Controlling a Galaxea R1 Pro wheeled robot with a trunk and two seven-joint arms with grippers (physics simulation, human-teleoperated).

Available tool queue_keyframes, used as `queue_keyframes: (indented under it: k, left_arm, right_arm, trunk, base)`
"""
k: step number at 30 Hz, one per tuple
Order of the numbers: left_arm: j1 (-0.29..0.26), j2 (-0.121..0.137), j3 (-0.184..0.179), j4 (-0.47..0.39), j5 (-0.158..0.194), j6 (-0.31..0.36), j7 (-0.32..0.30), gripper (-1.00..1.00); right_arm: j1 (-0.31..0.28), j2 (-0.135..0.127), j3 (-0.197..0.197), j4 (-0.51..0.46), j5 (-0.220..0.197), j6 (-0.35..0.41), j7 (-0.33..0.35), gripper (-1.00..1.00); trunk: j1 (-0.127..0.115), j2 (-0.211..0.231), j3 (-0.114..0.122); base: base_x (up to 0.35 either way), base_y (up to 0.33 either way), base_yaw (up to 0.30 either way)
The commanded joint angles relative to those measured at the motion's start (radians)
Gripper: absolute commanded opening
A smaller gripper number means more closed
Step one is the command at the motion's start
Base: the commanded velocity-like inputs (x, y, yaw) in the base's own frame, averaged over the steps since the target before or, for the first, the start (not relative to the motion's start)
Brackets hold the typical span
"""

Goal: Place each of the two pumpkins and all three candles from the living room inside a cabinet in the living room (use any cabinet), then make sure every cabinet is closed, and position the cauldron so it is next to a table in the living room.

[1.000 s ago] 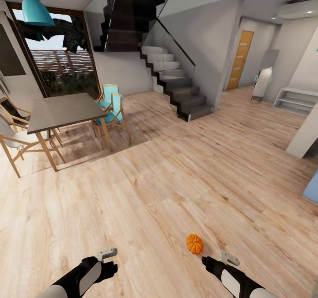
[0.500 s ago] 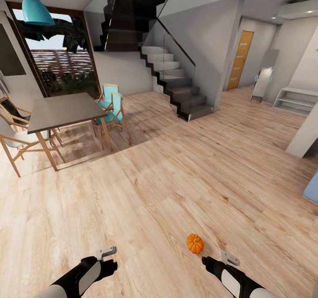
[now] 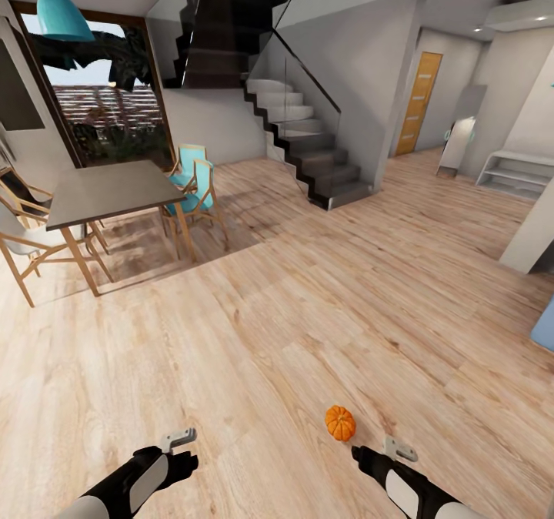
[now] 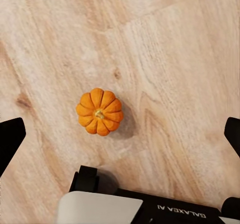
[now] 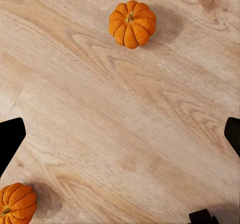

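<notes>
— Wooden floor (image 3: pixel 292 334) everywhere; where do the arms hang, from left to right?

— The left pincer (image 3: pixel 178 439) hovers low with nothing in it, fingers spread wide in its wrist view, over one pumpkin (image 4: pixel 100 111) on the planks. The right pincer (image 3: pixel 400 450) is also spread and empty, just beside the other pumpkin (image 3: pixel 339 423).

— Why so low?

— I think to pick them up; no cabinet is near.

My arms (image 3: pixel 135 484) are glossy black with white shell panels and small grey wrist brackets (image 3: pixel 178 440); a black housing (image 4: pixel 145 211) reads "GALAXEA AI", and the fingertips (image 4: pixel 10 141) are black.
</notes>
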Motion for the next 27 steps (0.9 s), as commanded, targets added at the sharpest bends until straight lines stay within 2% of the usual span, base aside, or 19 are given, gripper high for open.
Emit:
queue_keyframes:
  k: [1,11,13,20,23,25,27]
  left_arm:
    - [0.000,0.002,-0.008,-0.003,0.011,0.003,0.009,1.00]
    - [0.000,0.007,-0.007,-0.003,0.012,0.003,0.007,1.00]
    - [0.000,0.028,0.002,-0.003,0.027,0.003,0.006,1.00]
    - [0.000,0.047,0.024,-0.003,0.057,0.004,0.004,1.00]
    - [0.000,0.078,0.027,-0.003,0.074,0.005,-0.006,1.00]
    - [0.000,0.095,0.027,-0.003,0.101,0.005,-0.045,1.00]
    - [0.000,0.128,0.026,-0.003,0.152,0.005,-0.133,1.00]
  right_arm:
    - [0.000,0.000,0.008,-0.002,-0.009,-0.001,-0.002,1.00]
    - [0.001,-0.001,0.007,-0.003,-0.010,-0.011,0.000,1.00]
    - [0.001,-0.001,0.008,-0.003,-0.008,-0.008,-0.002,1.00]
    - [0.001,0.000,0.008,-0.003,-0.008,-0.012,-0.001,1.00]
    - [0.001,0.000,0.009,-0.004,-0.007,-0.014,0.001,1.00]
    - [0.001,0.000,0.010,-0.007,-0.007,-0.015,0.005,1.00]
    - [0.001,0.000,0.029,-0.016,-0.007,-0.014,0.019,1.00]
  trunk:
    - [0.004,-0.008,-0.004]
    - [0.042,-0.078,-0.036]
    - [0.050,-0.092,-0.042]
    - [0.077,-0.141,-0.064]
    - [0.088,-0.162,-0.073]
    - [0.096,-0.176,-0.079]
    - [0.104,-0.190,-0.086]
  base:
    - [0.000,0.000,0.000]
    - [0.000,0.000,0.000]
    - [0.000,0.000,0.000]
    - [0.000,0.000,0.000]
    - [0.000,0.000,0.000]
    - [0.000,0.000,0.000]
    - [0.000,0.000,0.000]
